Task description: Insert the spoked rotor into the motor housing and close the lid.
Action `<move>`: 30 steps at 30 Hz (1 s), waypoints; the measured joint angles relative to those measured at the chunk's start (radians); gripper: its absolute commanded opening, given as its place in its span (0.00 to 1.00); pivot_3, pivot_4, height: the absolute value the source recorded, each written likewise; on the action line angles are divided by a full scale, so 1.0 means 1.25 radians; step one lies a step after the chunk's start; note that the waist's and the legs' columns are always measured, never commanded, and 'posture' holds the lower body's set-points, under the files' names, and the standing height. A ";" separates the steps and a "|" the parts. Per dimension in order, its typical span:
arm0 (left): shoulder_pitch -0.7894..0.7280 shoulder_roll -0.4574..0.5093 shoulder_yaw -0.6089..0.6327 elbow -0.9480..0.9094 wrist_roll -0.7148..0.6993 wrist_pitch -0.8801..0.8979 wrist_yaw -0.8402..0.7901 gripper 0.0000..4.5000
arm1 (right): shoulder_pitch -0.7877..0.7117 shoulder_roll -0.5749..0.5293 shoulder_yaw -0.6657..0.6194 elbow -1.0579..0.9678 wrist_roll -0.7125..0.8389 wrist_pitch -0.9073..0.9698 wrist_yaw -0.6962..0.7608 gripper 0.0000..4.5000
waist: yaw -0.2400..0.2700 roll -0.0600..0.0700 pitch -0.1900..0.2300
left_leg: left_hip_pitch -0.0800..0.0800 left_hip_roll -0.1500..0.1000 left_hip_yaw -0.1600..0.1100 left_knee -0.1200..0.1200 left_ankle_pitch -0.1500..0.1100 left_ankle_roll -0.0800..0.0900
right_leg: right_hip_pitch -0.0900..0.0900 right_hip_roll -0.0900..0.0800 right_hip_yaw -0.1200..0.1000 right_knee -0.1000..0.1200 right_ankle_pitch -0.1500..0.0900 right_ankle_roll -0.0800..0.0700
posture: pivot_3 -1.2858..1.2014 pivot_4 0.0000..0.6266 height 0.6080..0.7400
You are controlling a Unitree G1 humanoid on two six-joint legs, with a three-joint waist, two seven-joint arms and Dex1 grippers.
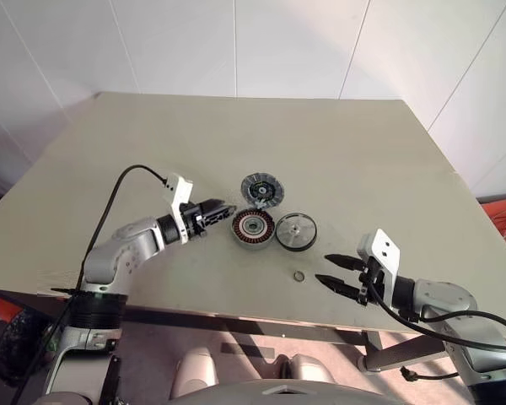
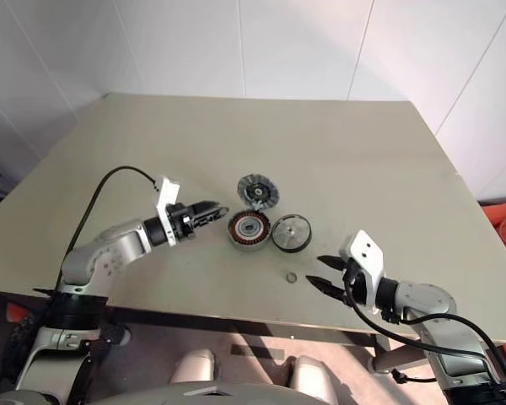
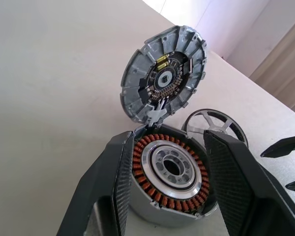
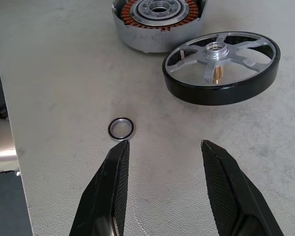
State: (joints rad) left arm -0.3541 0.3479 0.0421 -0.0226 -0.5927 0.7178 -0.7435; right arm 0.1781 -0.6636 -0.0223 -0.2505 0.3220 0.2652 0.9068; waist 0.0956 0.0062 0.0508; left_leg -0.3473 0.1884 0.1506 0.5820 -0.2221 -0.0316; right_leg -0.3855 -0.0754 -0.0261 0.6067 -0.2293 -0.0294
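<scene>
The motor housing sits mid-table, its copper-red windings ringing a silver hub. The grey ribbed lid stands tilted open at the housing's far rim, its dark inner face showing. Beside the housing on the right lies the spoked rotor, a black ring with pale spokes facing up. My left gripper is open just left of the housing, and its fingers frame the housing in the left wrist view. My right gripper is open and empty near the front edge, short of the rotor.
A tiny loose metal ring lies on the table just off my right gripper's fingertip. The table's front edge runs close under both arms. Orange cables lie on the floor at the far right.
</scene>
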 measured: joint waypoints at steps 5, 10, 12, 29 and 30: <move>-0.006 -0.004 -0.001 -0.004 -0.005 0.012 0.009 0.52 | 0.005 0.021 0.025 0.018 -0.033 -0.005 -0.026 0.56 | 0.000 0.000 0.000 | 0.000 0.000 0.000 0.000 0.000 0.000 | 0.000 0.000 0.000 0.000 0.000 0.000 | 0.52 0.00 1.00; -0.007 -0.001 -0.003 -0.004 -0.005 0.023 0.009 0.52 | 0.051 0.042 0.046 -0.037 -0.037 -0.002 -0.048 0.56 | 0.001 0.000 0.000 | 0.000 0.000 0.000 0.000 0.000 0.000 | 0.000 0.000 0.000 0.000 0.000 0.000 | 0.52 0.00 1.00; -0.012 0.002 -0.004 -0.004 -0.004 0.026 0.008 0.52 | 0.058 0.058 0.049 -0.052 -0.035 -0.002 -0.059 0.56 | 0.000 0.000 0.000 | 0.000 0.000 0.000 0.000 0.000 0.000 | 0.000 0.000 0.000 0.000 0.000 0.000 | 0.52 0.00 1.00; 0.001 0.034 0.008 -0.032 -0.009 0.053 0.023 0.52 | 0.033 0.023 -0.016 0.029 0.033 -0.052 0.052 0.56 | 0.000 0.000 0.000 | 0.000 0.000 0.000 0.000 0.000 0.000 | 0.000 0.000 0.000 0.000 0.000 0.000 | 0.52 0.00 1.00; 0.005 0.035 0.009 -0.035 -0.010 0.054 0.024 0.52 | 0.028 0.022 -0.023 0.034 0.038 -0.056 0.060 0.56 | 0.000 0.000 0.000 | 0.000 0.000 0.000 0.000 0.000 0.000 | 0.000 0.000 0.000 0.000 0.000 0.000 | 0.52 0.00 1.00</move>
State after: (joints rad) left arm -0.3475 0.3917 0.0538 -0.0659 -0.6053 0.7855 -0.7136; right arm 0.2129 -0.6366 -0.0506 -0.2085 0.3699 0.1948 0.9824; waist 0.0955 0.0057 0.0502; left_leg -0.3470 0.1885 0.1503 0.5822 -0.2221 -0.0315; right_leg -0.3852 -0.0754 -0.0263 0.6070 -0.2293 -0.0293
